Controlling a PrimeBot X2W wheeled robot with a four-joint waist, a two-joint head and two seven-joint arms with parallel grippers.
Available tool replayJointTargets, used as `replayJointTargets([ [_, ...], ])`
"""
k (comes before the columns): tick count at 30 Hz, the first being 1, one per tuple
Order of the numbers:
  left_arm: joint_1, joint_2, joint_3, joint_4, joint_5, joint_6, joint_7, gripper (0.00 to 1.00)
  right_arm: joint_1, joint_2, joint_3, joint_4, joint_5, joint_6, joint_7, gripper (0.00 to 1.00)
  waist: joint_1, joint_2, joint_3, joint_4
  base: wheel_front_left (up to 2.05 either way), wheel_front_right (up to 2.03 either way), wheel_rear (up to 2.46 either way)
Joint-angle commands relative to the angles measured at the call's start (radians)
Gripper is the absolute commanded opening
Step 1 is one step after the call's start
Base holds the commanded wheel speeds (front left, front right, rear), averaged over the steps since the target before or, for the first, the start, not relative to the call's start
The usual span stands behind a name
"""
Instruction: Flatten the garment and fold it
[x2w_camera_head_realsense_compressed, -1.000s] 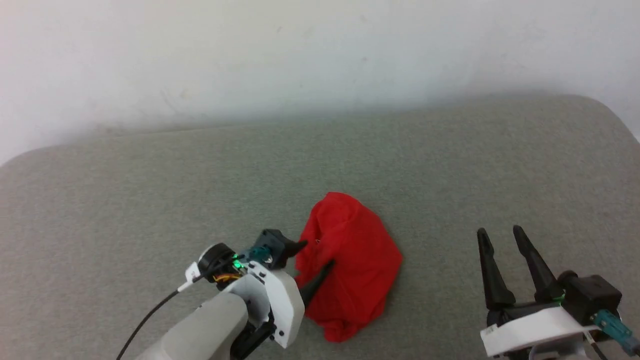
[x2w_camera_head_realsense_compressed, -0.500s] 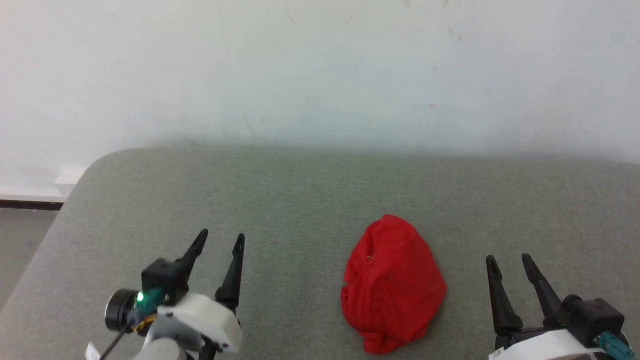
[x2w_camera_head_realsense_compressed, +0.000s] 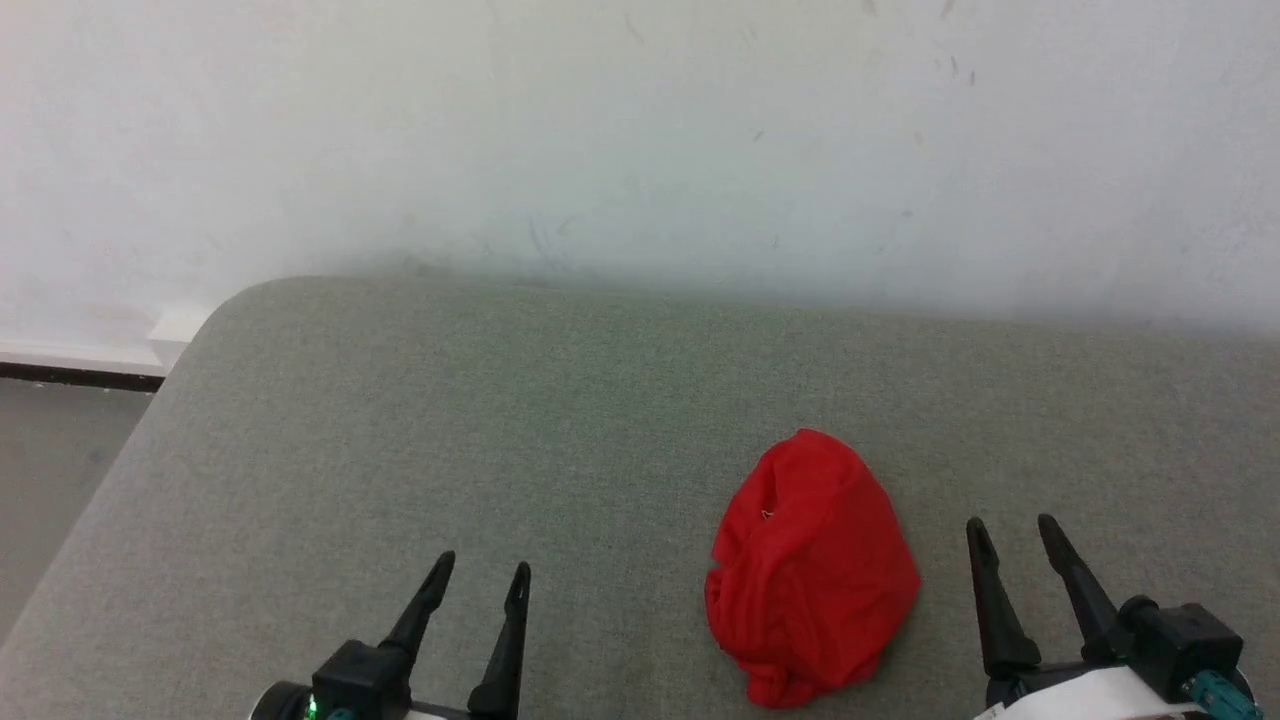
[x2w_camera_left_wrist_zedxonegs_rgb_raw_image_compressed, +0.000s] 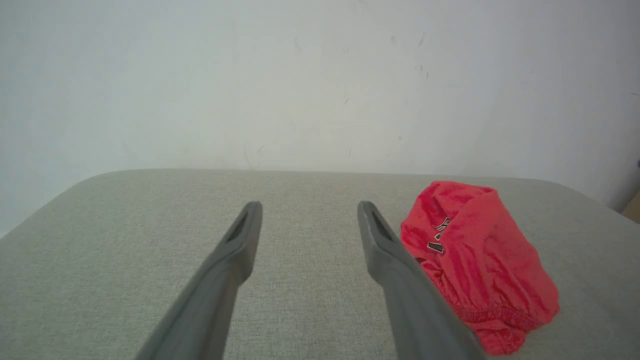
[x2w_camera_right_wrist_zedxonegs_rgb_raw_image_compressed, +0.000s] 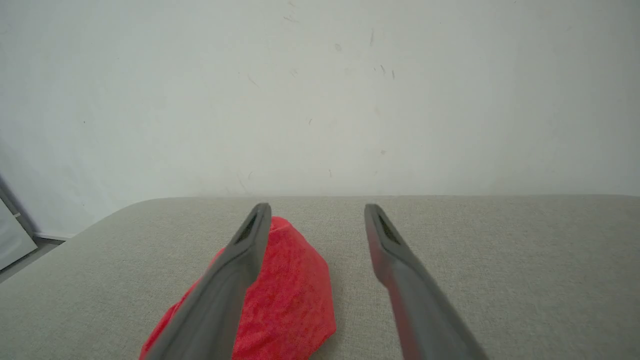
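Note:
The red shorts (x2w_camera_head_realsense_compressed: 812, 565) lie bunched in a rounded heap on the grey padded table (x2w_camera_head_realsense_compressed: 500, 400), right of centre. In the left wrist view the red shorts (x2w_camera_left_wrist_zedxonegs_rgb_raw_image_compressed: 475, 265) show a bit of white lettering and the gathered waistband at the near edge. My left gripper (x2w_camera_head_realsense_compressed: 478, 582) is open at the lower left, well apart from the heap, with nothing between its fingers (x2w_camera_left_wrist_zedxonegs_rgb_raw_image_compressed: 235, 250). Just right of the heap, my right gripper (x2w_camera_head_realsense_compressed: 1010, 533) is also open and empty. The right wrist view has the shorts (x2w_camera_right_wrist_zedxonegs_rgb_raw_image_compressed: 290, 295) behind its left finger.
A white wall (x2w_camera_head_realsense_compressed: 640, 140) rises behind the table. The table's rounded left corner (x2w_camera_head_realsense_compressed: 215, 310) drops to a floor strip (x2w_camera_head_realsense_compressed: 60, 440) with a dark baseboard. Bare grey surface spreads to the left of the heap and behind it.
The left gripper drew back from the shorts to the lower left, open. The camera turned left, so the whole scene shifted. The heap stays bunched.

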Motion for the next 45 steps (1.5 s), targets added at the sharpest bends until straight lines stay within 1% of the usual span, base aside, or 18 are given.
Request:
replayJointTargets([
  [1, 0.003, -0.010, 0.009, -0.005, 0.016, -0.016, -0.005, 1.00, 0.003, 0.002, 0.004, -0.003, 0.001, -0.001, -0.005, 1.00, 0.0000, -0.0001, 0.009, -0.008, 0.00, 0.00, 0.00],
  [2, 0.003, -0.010, 0.009, -0.005, 0.016, -0.016, -0.005, 1.00, 0.003, 0.002, 0.004, -0.003, 0.001, -0.001, -0.005, 1.00, 0.0000, -0.0001, 0.009, -0.008, 0.00, 0.00, 0.00],
  [7, -0.034, -0.019, -0.016, 0.014, 0.030, -0.065, 0.002, 1.00, -0.013, 0.002, 0.003, -0.005, -0.013, -0.001, -0.005, 1.00, 0.0000, -0.0001, 0.035, -0.035, 0.00, 0.00, 0.00],
  [9, -0.063, -0.022, -0.042, 0.028, 0.029, -0.088, 0.040, 1.00, -0.021, 0.002, 0.003, -0.006, -0.018, -0.001, -0.005, 1.00, 0.0000, -0.0001, 0.054, -0.051, 0.00, 0.00, 0.00],
  [12, -0.106, -0.051, -0.069, 0.035, -0.014, -0.112, 0.150, 1.00, -0.036, 0.002, 0.007, -0.011, -0.023, -0.001, -0.005, 1.00, 0.0000, -0.0001, 0.092, -0.084, 0.00, 0.00, 0.00],
  [16, -0.177, -0.066, -0.100, 0.036, -0.051, -0.116, 0.335, 1.00, -0.058, 0.002, 0.003, -0.022, -0.016, -0.001, -0.005, 1.00, 0.0000, -0.0001, 0.147, -0.137, 0.00, 0.00, 0.00],
  [18, -0.214, -0.061, -0.122, 0.039, -0.053, -0.121, 0.424, 1.00, -0.067, 0.002, 0.004, -0.026, -0.014, -0.001, -0.005, 1.00, 0.0000, -0.0001, 0.174, -0.163, 0.00, 0.00, 0.00],
  [22, -0.279, -0.049, -0.151, 0.067, -0.046, -0.120, 0.562, 1.00, -0.088, 0.002, 0.011, -0.028, -0.013, -0.001, -0.005, 1.00, 0.0000, -0.0001, 0.222, -0.213, 0.00, 0.00, 0.00],
  [26, -0.321, -0.053, -0.145, 0.102, -0.048, -0.104, 0.611, 1.00, -0.103, 0.002, 0.011, -0.031, 0.001, -0.001, -0.005, 1.00, 0.0000, -0.0001, 0.254, -0.251, 0.00, 0.00, 0.00],
  [29, -0.341, -0.052, -0.147, 0.145, -0.037, -0.097, 0.616, 1.00, -0.111, 0.002, 0.016, -0.031, 0.007, -0.001, -0.005, 1.00, 0.0000, -0.0001, 0.268, -0.269, 0.00, 0.00, 0.00],
  [31, -0.345, -0.053, -0.152, 0.173, -0.037, -0.100, 0.619, 1.00, -0.114, 0.002, 0.017, -0.031, 0.010, -0.001, -0.005, 1.00, 0.0000, -0.0001, 0.271, -0.274, 0.00, 0.00, 0.00],
  [32, -0.344, -0.054, -0.155, 0.187, -0.040, -0.104, 0.623, 0.68, -0.115, 0.002, 0.016, -0.031, 0.012, -0.001, -0.005, 1.00, 0.0000, -0.0001, 0.272, -0.275, 0.00, 0.00, 0.00],
  [33, -0.342, -0.056, -0.157, 0.200, -0.046, -0.109, 0.624, 0.00, -0.115, 0.002, 0.015, -0.031, 0.012, -0.001, -0.005, 1.00, 0.0000, -0.0001, 0.271, -0.274, 0.00, 0.00, 0.00],
  [36, -0.333, -0.059, -0.160, 0.227, -0.058, -0.121, 0.612, 0.00, -0.116, 0.002, 0.013, -0.025, 0.014, -0.001, -0.005, 1.00, 0.0000, -0.0001, 0.261, -0.266, 0.00, 0.00, 0.00],
  [39, -0.320, -0.062, -0.141, 0.237, -0.064, -0.115, 0.557, 0.00, -0.113, 0.002, 0.015, -0.019, 0.012, -0.001, -0.005, 1.00, 0.0000, -0.0001, 0.236, -0.251, 0.00, 0.00, 0.00],
  [43, -0.294, -0.057, -0.085, 0.222, -0.082, -0.086, 0.470, 0.00, -0.101, 0.002, 0.015, -0.012, 0.005, -0.001, -0.005, 1.00, 0.0000, -0.0001, 0.197, -0.223, 0.00, 0.00, 0.00],
  [45, -0.281, -0.045, -0.040, 0.210, -0.093, -0.059, 0.423, 0.00, -0.095, 0.002, 0.015, -0.008, 0.002, -0.001, -0.005, 1.00, 0.0000, -0.0001, 0.177, -0.206, 0.00, 0.00, 0.00],
])
